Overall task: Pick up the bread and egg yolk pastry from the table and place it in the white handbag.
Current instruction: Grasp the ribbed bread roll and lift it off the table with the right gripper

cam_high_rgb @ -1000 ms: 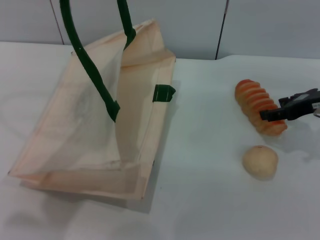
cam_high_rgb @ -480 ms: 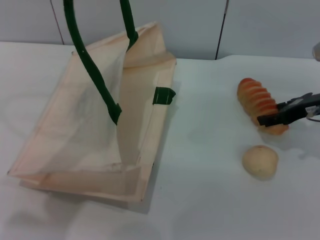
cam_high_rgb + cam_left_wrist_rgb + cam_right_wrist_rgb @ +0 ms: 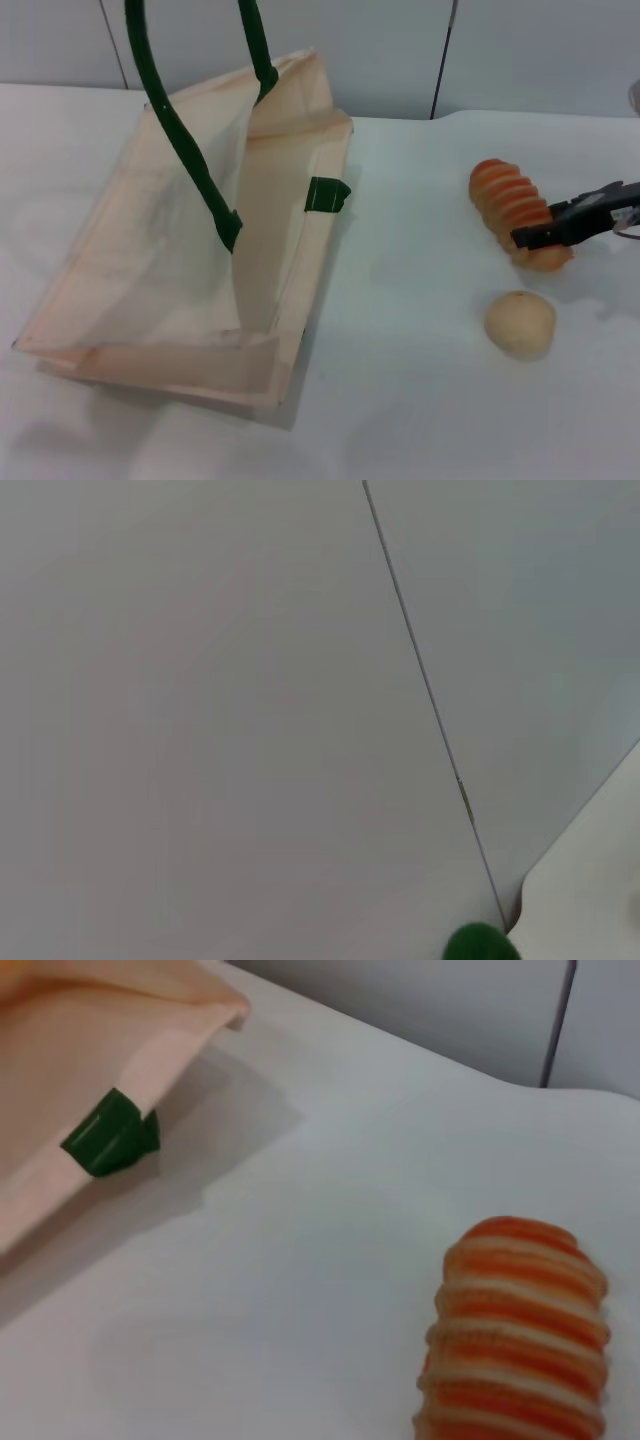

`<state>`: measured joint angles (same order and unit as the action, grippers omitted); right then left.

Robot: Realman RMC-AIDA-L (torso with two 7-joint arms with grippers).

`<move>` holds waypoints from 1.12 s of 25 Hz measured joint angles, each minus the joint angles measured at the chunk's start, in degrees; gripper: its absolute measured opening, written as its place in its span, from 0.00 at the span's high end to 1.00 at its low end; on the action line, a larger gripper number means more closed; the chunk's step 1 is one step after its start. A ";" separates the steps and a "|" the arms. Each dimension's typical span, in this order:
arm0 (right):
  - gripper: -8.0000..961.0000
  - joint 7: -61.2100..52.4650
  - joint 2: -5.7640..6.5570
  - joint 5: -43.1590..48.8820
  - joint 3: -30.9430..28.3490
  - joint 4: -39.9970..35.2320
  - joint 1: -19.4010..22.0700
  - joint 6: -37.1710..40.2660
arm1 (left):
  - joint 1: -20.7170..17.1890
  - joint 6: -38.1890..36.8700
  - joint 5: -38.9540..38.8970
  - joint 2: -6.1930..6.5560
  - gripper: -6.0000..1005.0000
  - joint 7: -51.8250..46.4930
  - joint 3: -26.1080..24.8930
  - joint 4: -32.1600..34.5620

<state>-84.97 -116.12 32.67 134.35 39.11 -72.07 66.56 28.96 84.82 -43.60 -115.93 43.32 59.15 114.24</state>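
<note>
Pincer at bread, bag standing open

Occlusion first. Right pincer (image 3: 522, 238) enters from the right edge of the head view; only a dark finger and part of its body show, the arm being cut off. The tip lies against the near end of the bread (image 3: 515, 211); whether it is clenched on the loaf or released cannot be told. Right wrist view shows no fingers, only the bread (image 3: 518, 1335) cut off at the frame edge and a corner of the white handbag (image 3: 95, 1065) with one green tab (image 3: 108, 1137). Left pincer is out of sight: left wrist view gives grey wall panels (image 3: 200, 700), a thin seam and a green blob at the frame edge, too little of it to identify. Both green handles (image 3: 185, 150) run out of the head view at the top.

Surface: plain white worktop (image 3: 410, 380), smooth. Grey panelled wall behind, with vertical seams.

Positions: handbag (image 3: 190, 250) on the robot's left, mouth gaping. Bread on the right, on the worktop. Egg yolk pastry (image 3: 520, 322) just nearer the robot than the bread, apart from it, well apart from the bag.

Writing: none legible on any item.
</note>
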 joint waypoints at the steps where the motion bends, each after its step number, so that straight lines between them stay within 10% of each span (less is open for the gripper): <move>1: 0.19 0.00 0.04 -0.10 0.02 0.39 -0.16 0.19 | -0.06 0.00 0.02 0.00 0.88 0.00 0.00 0.00; 28: 0.16 -3.56 -0.16 1.87 2.59 -2.59 0.94 -2.91 | 0.22 0.53 0.52 0.00 0.88 0.01 0.00 0.02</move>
<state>-88.53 -116.27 34.54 136.93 36.51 -71.13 63.65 29.18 85.35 -43.08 -115.93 43.33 59.14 114.26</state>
